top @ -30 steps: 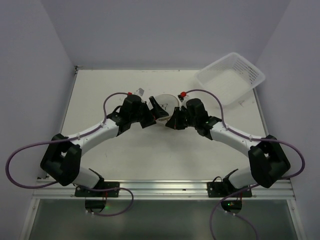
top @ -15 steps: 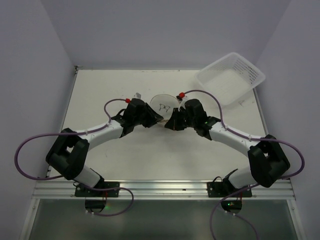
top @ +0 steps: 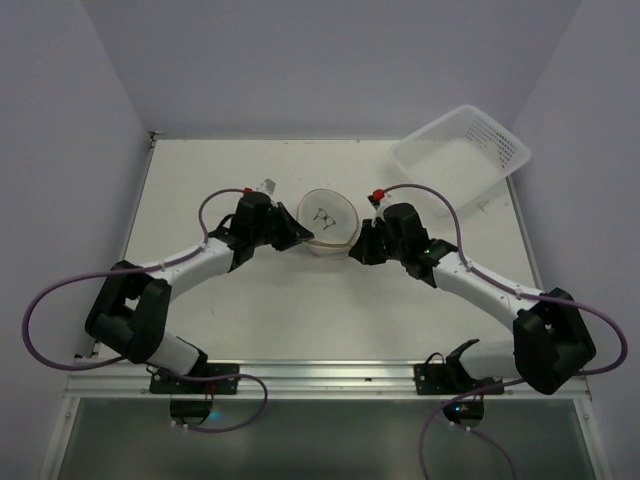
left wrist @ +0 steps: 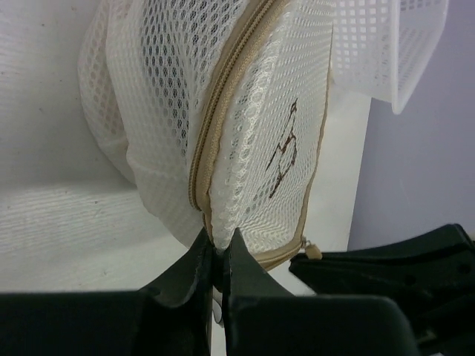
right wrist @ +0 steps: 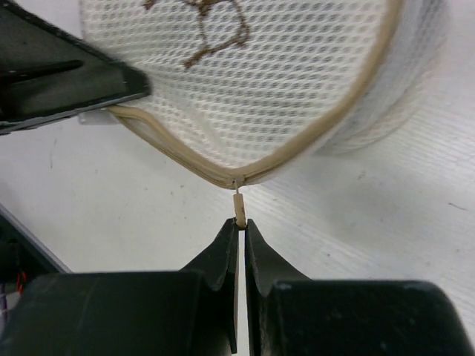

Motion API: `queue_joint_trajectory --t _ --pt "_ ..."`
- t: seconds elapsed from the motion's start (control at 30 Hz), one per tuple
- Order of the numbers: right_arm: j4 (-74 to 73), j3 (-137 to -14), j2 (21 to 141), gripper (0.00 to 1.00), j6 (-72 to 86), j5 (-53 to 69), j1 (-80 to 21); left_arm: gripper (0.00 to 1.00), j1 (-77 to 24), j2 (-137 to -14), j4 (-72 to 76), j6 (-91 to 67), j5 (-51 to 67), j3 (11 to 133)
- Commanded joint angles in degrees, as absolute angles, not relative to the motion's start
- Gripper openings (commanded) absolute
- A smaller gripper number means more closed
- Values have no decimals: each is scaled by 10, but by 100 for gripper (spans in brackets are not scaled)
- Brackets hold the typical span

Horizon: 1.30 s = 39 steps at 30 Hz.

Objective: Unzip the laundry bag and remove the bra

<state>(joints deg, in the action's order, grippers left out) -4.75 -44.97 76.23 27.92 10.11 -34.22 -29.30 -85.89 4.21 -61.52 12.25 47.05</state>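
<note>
Both arms stretched forward, elbows splayed outward, forearms angling in so the wrists nearly face each other. The left gripper (left wrist: pixel 217 248) is pinched tight on the laundry bag (left wrist: pixel 252 148) rim, and the right gripper (right wrist: pixel 241 226) is clamped on the zipper pull (right wrist: pixel 239 204).

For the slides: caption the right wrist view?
Right gripper shut on the tan zipper pull of the white mesh laundry bag.

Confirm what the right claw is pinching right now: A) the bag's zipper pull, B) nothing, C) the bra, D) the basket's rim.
A: the right wrist view shows the right claw shut on the tan zipper pull hanging from the laundry bag rim.
</note>
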Motion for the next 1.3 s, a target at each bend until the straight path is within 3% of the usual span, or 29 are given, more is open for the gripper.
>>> queue_joint_trajectory --t 0.0,0.23,0.47,0.5,0.53,0.57,0.8,0.9,1.27 --pt "-73 -445 736 0 245 57 -309 0 -253 -840 4 -499 193 480" --pt "-81 -463 744 0 218 77 -301 0 -193 -917 -92 -309 302 552" --pt "-36 -476 772 0 246 149 -310 0 -189 -1007 -146 -285 322 720" --pt "-26 -470 771 2 252 143 -310 0 -188 -1009 -151 -290 329 734" --pt "-8 -466 769 11 252 144 -309 0 -189 -1007 -153 -294 333 733" --pt "-4 -461 769 29 250 147 -310 0 -189 -1005 -151 -295 339 730" --pt "63 -462 816 61 224 221 -310 0 -188 -988 -129 -327 380 688" --pt "91 -463 845 67 217 242 -306 0 -186 -984 -124 -337 384 677" --pt "114 -488 914 68 193 309 -281 0 -181 -977 -89 -366 414 651"
